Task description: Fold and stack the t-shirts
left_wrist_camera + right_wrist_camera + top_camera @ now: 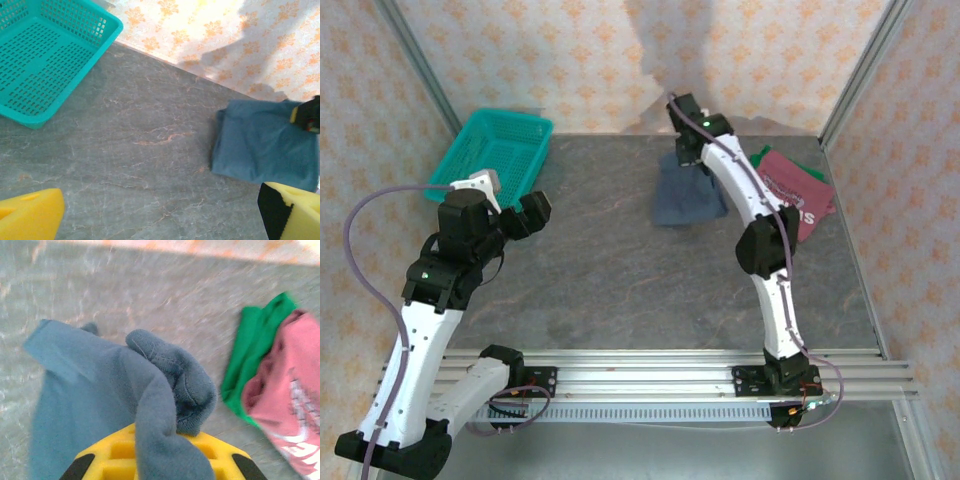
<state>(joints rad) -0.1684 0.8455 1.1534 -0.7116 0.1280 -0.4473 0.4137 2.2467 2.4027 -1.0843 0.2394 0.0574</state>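
The slate-blue t-shirt (692,198) hangs from my right gripper over the back middle of the table. My right gripper (686,152) is at its far edge, shut on a bunched fold of it. In the right wrist view that blue cloth (165,375) is lifted and drapes over the yellow jaws of the right gripper (157,442). The dark red t-shirt (802,195) with white lettering lies to the right, on top of a green t-shirt (761,156). My left gripper (528,212) hangs open over bare table, well left of the blue t-shirt (265,145), with nothing between its fingers (30,215).
A teal mesh basket (501,150) stands at the back left, close to the left arm. Patterned walls and metal posts close in the back and sides. A rail with both arm bases runs along the near edge.
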